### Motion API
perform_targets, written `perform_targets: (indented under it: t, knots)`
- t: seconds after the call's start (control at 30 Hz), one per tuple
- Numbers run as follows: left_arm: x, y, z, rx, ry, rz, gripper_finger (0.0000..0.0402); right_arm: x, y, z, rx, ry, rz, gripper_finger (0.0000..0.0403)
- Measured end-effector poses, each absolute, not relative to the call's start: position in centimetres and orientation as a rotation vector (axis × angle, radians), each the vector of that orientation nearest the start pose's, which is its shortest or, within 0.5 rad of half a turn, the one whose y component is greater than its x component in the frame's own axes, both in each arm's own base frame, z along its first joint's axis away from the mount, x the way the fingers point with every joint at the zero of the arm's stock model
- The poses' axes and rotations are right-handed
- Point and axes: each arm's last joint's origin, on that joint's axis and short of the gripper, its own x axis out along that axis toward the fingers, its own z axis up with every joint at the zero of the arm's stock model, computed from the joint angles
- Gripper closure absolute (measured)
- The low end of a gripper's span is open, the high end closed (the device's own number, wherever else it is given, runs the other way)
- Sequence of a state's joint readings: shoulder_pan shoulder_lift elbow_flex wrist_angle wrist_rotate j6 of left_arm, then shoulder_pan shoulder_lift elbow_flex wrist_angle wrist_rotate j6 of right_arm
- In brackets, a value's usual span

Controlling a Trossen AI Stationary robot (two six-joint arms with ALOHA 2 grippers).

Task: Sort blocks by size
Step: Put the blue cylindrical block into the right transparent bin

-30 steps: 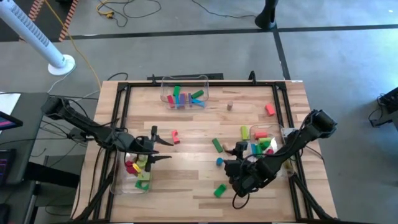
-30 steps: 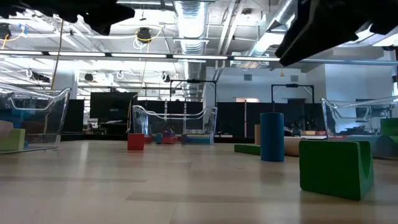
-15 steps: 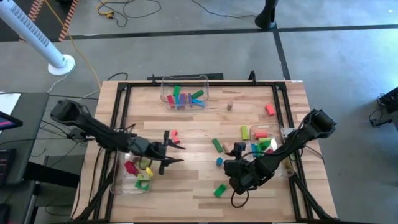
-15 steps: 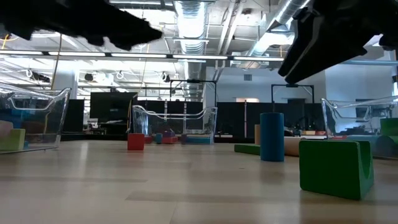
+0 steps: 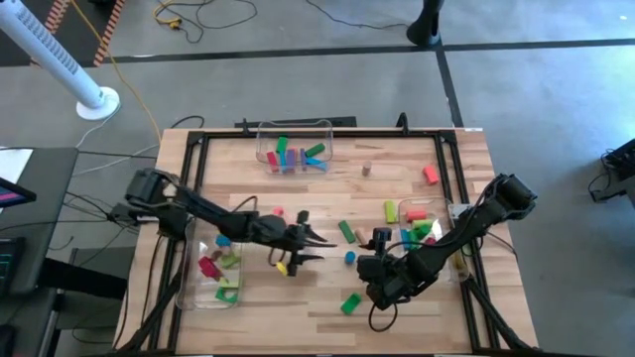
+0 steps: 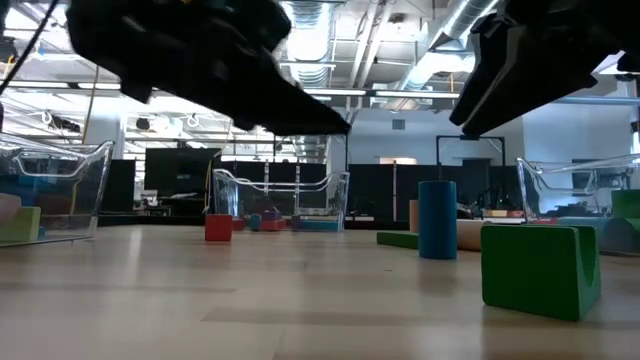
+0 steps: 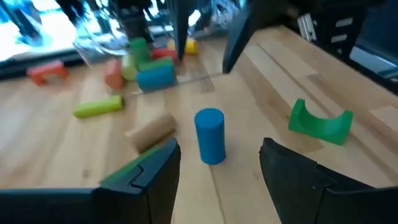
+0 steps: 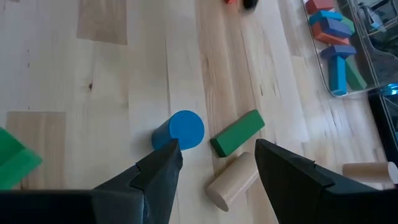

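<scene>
From above, the wooden counter [image 5: 298,297] carries three clear bins: one at the far edge [image 5: 295,149] with several blocks, one at the left edge [image 5: 213,273] with red, green, yellow and blue pieces, and one at the right edge [image 5: 432,233] with more. Loose blocks lie between them: a blue cylinder [image 5: 349,258], a green bar [image 5: 346,231], a green arch [image 5: 350,303], a yellow-green cylinder [image 5: 390,211] and a red block [image 5: 431,175]. The left gripper [image 5: 306,245] reaches out over the middle of the counter, fingers spread. The right gripper [image 5: 380,244] hovers just beside the blue cylinder, fingers spread too.

At counter height, the green arch [image 6: 540,270] stands nearest, the blue cylinder [image 6: 437,220] upright behind it, a red block [image 6: 218,227] farther off before the far bin [image 6: 280,200].

The left wrist view shows spread, empty fingers [image 7: 155,171] framing the upright blue cylinder [image 7: 209,135], with a tan cylinder [image 7: 151,130] lying beside it and the green arch [image 7: 320,121] off to one side.

The right wrist view shows parted fingers [image 8: 283,168] above the blue cylinder [image 8: 180,132], the green bar [image 8: 237,132] and a tan cylinder [image 8: 232,180].
</scene>
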State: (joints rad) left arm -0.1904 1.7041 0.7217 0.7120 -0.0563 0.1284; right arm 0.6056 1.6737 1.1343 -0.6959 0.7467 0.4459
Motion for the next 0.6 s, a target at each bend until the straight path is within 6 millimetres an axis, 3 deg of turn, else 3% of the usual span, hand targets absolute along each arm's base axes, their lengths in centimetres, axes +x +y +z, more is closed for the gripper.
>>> perform_targets:
  t: [0.3, 0.6]
  knots:
    - [37.5, -5.4, 14.5, 0.084, 0.344, -0.225, 0.0191, 27.1, 16.5, 20.7, -0.345, 0.909, -0.319, 0.0155]
    - [40.4, -4.9, 11.5, 0.028, 0.406, -0.219, 0.0191, 26.1, 16.3, 20.4, -0.311, 0.983, -0.360, 0.0155]
